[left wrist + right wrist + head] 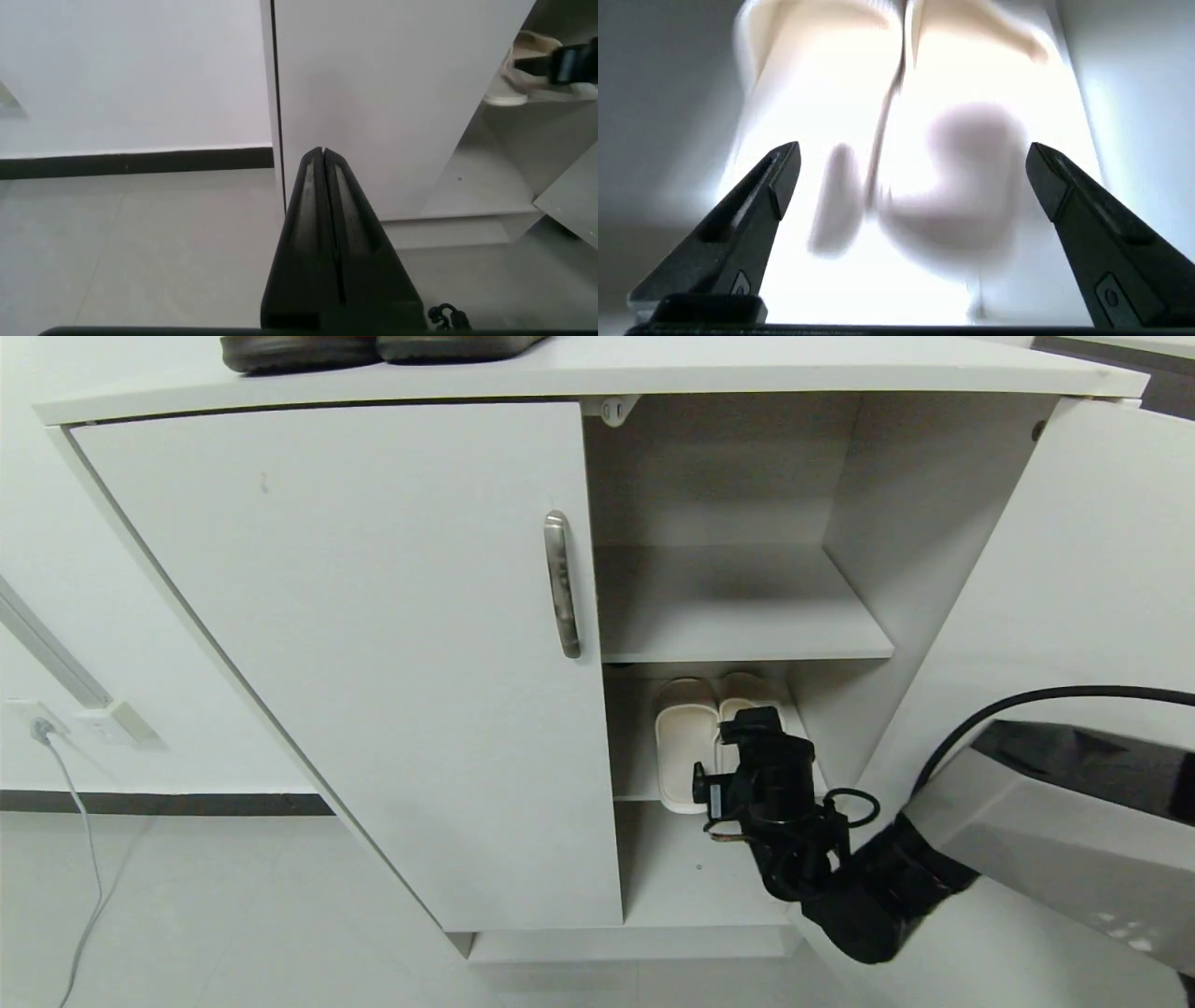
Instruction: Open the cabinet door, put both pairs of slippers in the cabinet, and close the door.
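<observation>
A white cabinet [373,663] stands with its left door shut and its right door [1074,569] swung open. A pair of white slippers [686,747] lies side by side on the middle shelf, toes toward the back. My right gripper [747,728] is just in front of them, and in the right wrist view it [912,149] is open with the white slippers [906,168] close between and beyond the fingers, not held. A pair of dark slippers [299,350] rests on the cabinet top. My left gripper [322,154] is shut, low, pointing at the shut door's lower corner.
The upper shelf [738,607] and the bottom shelf [681,887] hold nothing. A metal handle [560,583] runs down the shut door's edge. A wall outlet with a cable [37,728] is at the far left, above tiled floor [187,915].
</observation>
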Motion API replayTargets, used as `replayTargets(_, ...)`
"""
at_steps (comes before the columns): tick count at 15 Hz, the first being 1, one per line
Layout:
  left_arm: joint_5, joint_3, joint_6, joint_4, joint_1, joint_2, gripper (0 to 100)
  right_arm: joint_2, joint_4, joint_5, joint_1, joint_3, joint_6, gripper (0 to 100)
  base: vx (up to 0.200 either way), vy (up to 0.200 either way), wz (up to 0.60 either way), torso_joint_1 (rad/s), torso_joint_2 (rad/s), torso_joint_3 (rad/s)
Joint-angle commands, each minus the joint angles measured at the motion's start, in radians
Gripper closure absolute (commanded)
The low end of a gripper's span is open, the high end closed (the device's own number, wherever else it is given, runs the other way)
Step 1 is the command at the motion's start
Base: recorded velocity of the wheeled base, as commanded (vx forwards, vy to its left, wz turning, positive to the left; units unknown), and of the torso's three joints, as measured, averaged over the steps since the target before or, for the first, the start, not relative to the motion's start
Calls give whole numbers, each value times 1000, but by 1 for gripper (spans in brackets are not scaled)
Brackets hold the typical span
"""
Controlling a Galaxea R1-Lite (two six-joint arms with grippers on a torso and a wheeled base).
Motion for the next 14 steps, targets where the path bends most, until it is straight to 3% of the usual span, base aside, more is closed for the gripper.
replayTargets(1,0,0,0,0,0,2,100,-233,-60,-10,89,277,30,0,0,0,0,0,0,0)
replayTargets(5,0,0,-4,0,0,2,100,-276,-57,-9,109,345,73,0,0,0,0,0,0,0)
replayTargets(12,-2,0,-7,0,0,2,100,-258,-57,-6,142,336,67,0,-200,0,0,1,3,6)
replayTargets(14,-2,0,-5,0,0,2,100,-262,-57,-4,152,325,55,0,0,0,0,0,0,0)
